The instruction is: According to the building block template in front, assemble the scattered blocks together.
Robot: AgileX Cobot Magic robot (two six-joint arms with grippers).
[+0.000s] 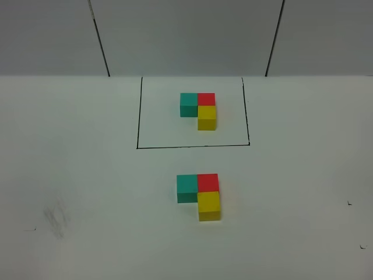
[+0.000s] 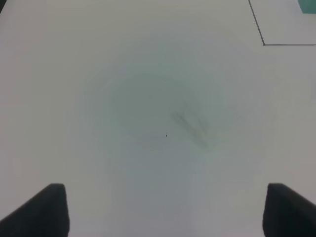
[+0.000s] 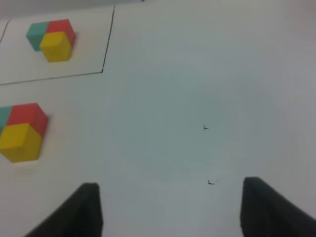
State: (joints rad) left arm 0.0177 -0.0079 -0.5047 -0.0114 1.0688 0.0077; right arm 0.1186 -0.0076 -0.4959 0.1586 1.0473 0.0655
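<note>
Unframed teal cube (image 1: pixel 187 188), red cube (image 1: pixel 208 182) and yellow cube (image 1: pixel 209 205) joined in an L mid-table (image 1: pixel 70 146), touching. Toward far edge, building block template (image 1: pixel 199 109) inside black outline (image 1: pixel 138 116). Left gripper (image 2: pixel 165 210) spread wide, empty. Right gripper (image 3: pixel 170 207) parted, holding nothing.

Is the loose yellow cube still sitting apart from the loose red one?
No, the yellow cube sits flush against the red cube, with the teal cube beside red, forming an L.

Lab setup: bare white table (image 1: pixel 76 175), grey panels (image 1: pixel 186 35).
</note>
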